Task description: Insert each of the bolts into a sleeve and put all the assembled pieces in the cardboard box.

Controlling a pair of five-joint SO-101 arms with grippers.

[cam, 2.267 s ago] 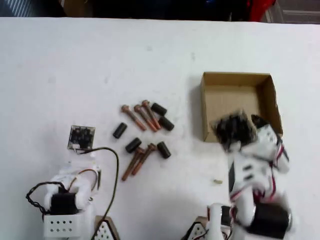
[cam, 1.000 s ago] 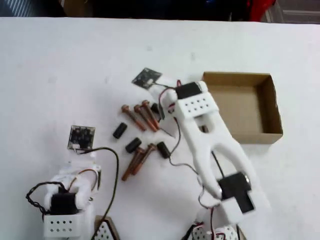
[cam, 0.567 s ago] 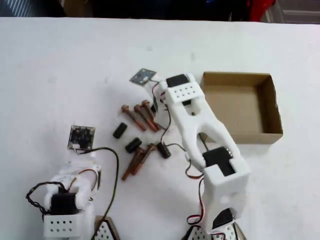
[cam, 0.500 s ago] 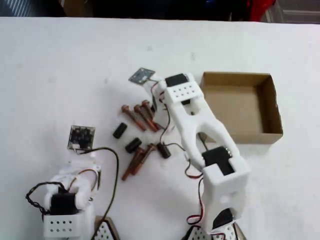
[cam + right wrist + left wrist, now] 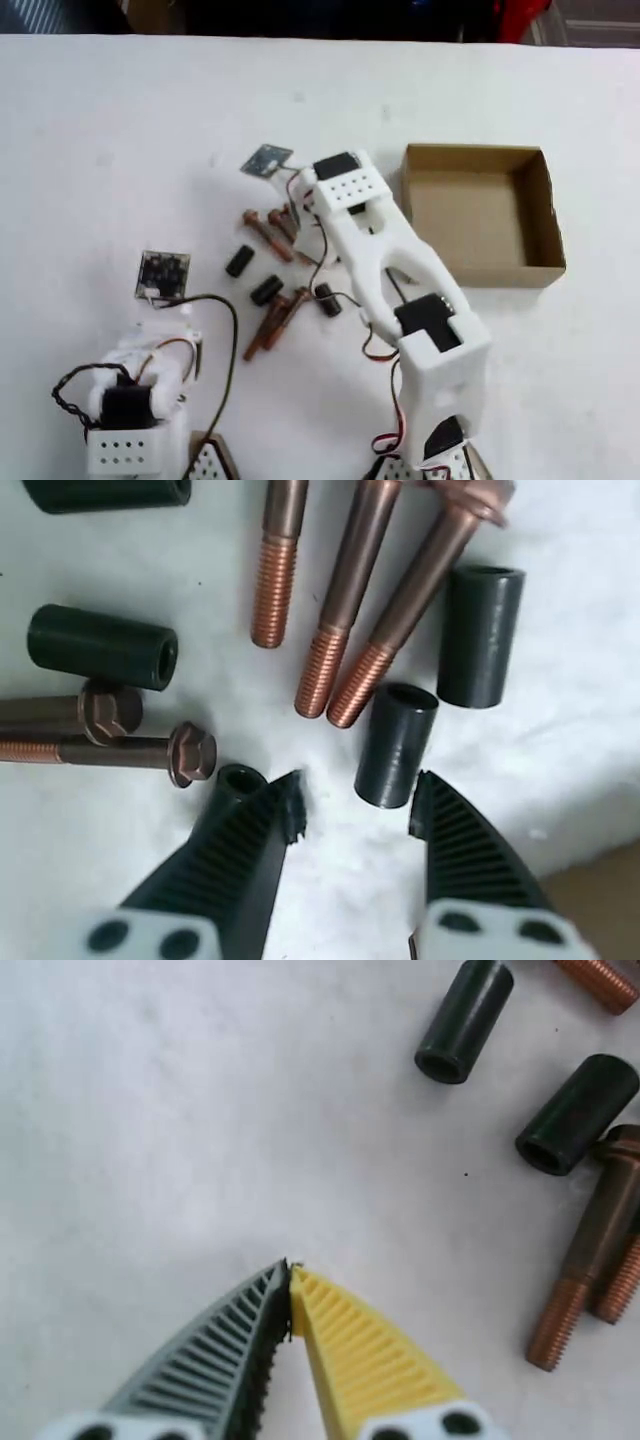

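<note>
Since sleeve (image 5: 396, 745) lies just ahead, we are hovering right gripper (image 5: 357, 795) wide for grasp; left gripper (image 5: 290, 1272) closed, empty.

No readable text, label, brand, number or sign on the cardboard box (image 5: 470, 210), bolts (image 5: 355, 580) or sleeves (image 5: 397, 745).

Bright, even light, white surface (image 5: 120, 110) nearly washed out, soft short shadows under the bolts (image 5: 358, 570) and sleeves (image 5: 395, 745), faint sheen on the bolt shanks, dark room (image 5: 300, 15) behind the far edge
</note>
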